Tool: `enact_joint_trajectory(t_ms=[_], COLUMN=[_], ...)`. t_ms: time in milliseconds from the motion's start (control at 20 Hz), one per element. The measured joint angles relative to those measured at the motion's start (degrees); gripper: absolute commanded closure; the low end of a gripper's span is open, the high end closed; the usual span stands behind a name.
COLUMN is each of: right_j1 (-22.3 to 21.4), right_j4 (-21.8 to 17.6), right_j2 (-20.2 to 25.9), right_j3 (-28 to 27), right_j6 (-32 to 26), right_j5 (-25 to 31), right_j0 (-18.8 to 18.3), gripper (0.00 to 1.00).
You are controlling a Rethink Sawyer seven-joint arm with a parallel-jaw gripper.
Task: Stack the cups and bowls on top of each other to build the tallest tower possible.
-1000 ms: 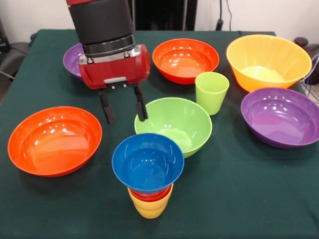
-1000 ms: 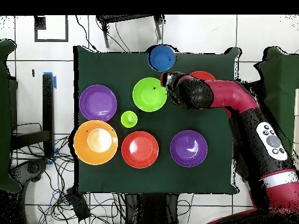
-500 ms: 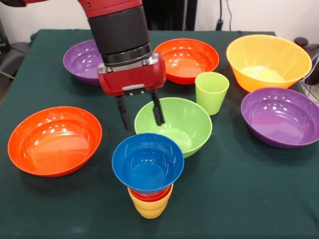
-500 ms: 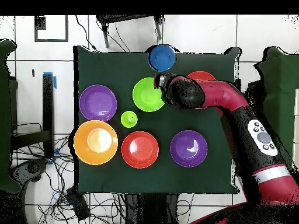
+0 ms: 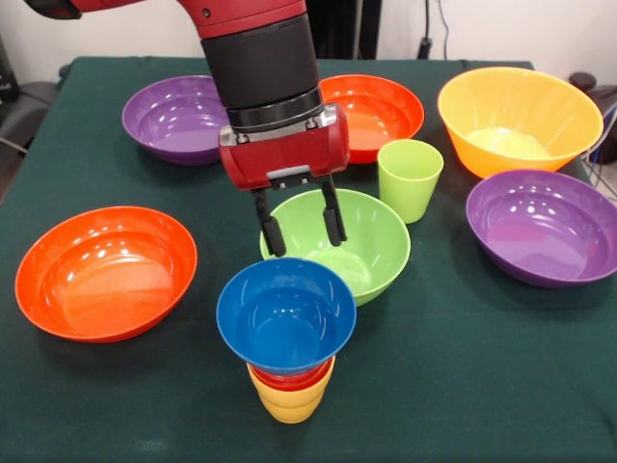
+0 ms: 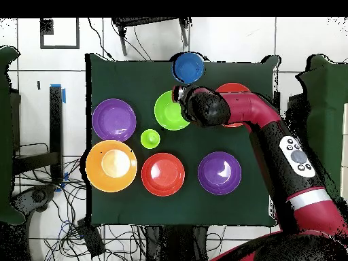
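The gripper (image 5: pixel 300 223) hangs with its fingers (image 5: pixel 333 224) spread apart and holding nothing, both above the near side of the green bowl. That bowl sits mid-table, just behind the tower (image 5: pixel 286 338) at the table's (image 5: pixel 463 376) front edge: a yellow cup (image 5: pixel 288 406) lowest, a red cup (image 5: pixel 289 379) nested in it, and a blue bowl (image 5: pixel 285 314) on top.

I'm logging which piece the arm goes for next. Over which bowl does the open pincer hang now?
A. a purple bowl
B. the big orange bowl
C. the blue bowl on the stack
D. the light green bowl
D: the pincer hangs open over the near rim of the light green bowl, empty.
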Motion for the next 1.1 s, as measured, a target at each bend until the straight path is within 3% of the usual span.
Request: enact_joint_trajectory(t_ms=[1100], right_j1=[5.1], right_j4=[-0.2], right_j2=[-0.4], right_j3=[-0.4], right_j6=[0.0], right_j5=[-0.1], right_j0=[-1.2], gripper=[0.0])
